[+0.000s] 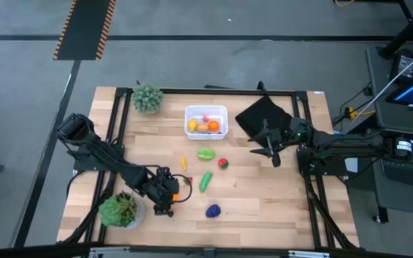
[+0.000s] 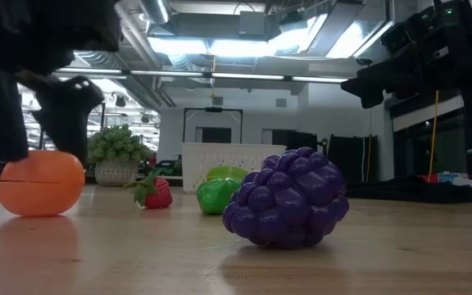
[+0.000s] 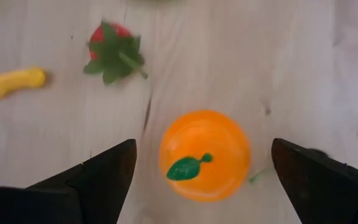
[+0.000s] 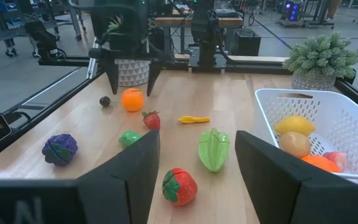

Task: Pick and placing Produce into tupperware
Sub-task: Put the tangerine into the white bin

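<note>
Now the left gripper is hovering low in the lower left of the high view, its fingers spread wide on either side of the orange, gripping nothing. In the left wrist view, a strawberry and a yellow piece are lying beyond the orange. The right gripper is waiting at the right of the high view, just below the black cloth, half open and holding nothing. The tub is sitting at upper centre, holding a yellow, a tan, an orange and a red piece. Below it on the table are lying a light green fruit, a second strawberry, a green pepper and purple grapes.
</note>
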`<state>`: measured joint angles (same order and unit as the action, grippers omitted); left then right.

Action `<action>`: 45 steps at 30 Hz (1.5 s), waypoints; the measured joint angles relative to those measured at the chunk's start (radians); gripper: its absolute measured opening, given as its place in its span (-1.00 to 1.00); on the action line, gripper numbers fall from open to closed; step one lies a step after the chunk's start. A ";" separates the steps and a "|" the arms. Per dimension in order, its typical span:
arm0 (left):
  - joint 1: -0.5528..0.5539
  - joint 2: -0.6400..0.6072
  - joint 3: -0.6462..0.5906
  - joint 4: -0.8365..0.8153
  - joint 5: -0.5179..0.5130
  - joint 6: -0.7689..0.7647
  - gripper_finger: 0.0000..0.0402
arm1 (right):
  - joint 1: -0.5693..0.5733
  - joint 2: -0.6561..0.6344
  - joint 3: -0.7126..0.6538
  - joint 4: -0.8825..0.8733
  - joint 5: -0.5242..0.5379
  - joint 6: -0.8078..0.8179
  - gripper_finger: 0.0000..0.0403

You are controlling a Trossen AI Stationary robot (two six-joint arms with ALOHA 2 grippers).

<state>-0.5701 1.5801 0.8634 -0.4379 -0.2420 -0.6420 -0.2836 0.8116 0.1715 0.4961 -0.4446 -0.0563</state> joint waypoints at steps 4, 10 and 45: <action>0.000 0.023 -0.026 0.015 0.000 -0.037 0.81 | 0.000 0.000 0.000 0.000 0.000 0.000 0.05; 0.000 0.071 -0.030 0.021 0.000 -0.033 0.81 | 0.000 0.000 0.001 -0.001 0.000 0.001 0.05; 0.007 0.120 -0.027 0.096 -0.037 -0.059 0.80 | 0.000 0.000 0.001 0.000 0.000 0.004 0.05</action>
<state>-0.5631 1.6996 0.8360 -0.3418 -0.2786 -0.7011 -0.2836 0.8116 0.1722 0.4961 -0.4446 -0.0525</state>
